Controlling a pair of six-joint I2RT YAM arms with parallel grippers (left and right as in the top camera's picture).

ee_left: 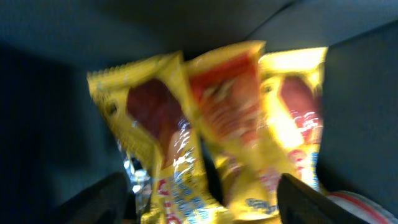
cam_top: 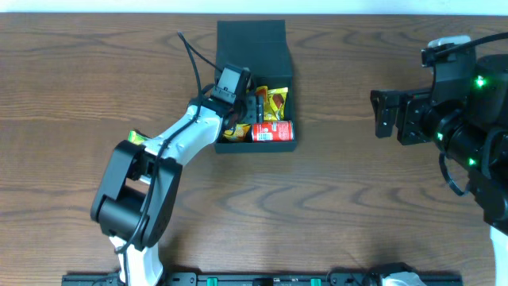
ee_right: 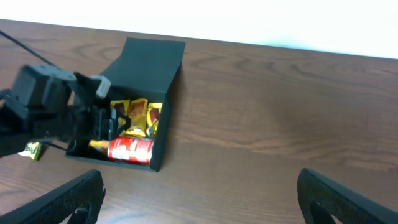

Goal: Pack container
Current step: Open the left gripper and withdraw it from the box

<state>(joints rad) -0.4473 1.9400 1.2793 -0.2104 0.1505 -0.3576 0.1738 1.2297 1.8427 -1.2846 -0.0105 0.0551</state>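
Note:
The dark teal-green box (cam_top: 286,59) stands at the table's back middle, its flap lid (cam_top: 251,32) open at the far side. It also shows in the right wrist view (ee_right: 166,134). Inside lie several yellow snack packets (cam_top: 276,102) and a small red can (cam_top: 271,132). My left gripper (cam_top: 251,106) reaches into the box from the left. In the left wrist view its fingers (ee_left: 208,198) are spread apart just over the yellow packets (ee_left: 163,134), holding nothing. My right gripper (cam_top: 387,114) is open and empty, high over the right side of the table.
A small yellow-green packet (cam_top: 136,137) lies on the table left of the box, partly under my left arm; it shows at the left edge of the right wrist view (ee_right: 30,150). A black rail (cam_top: 262,279) runs along the table's front edge.

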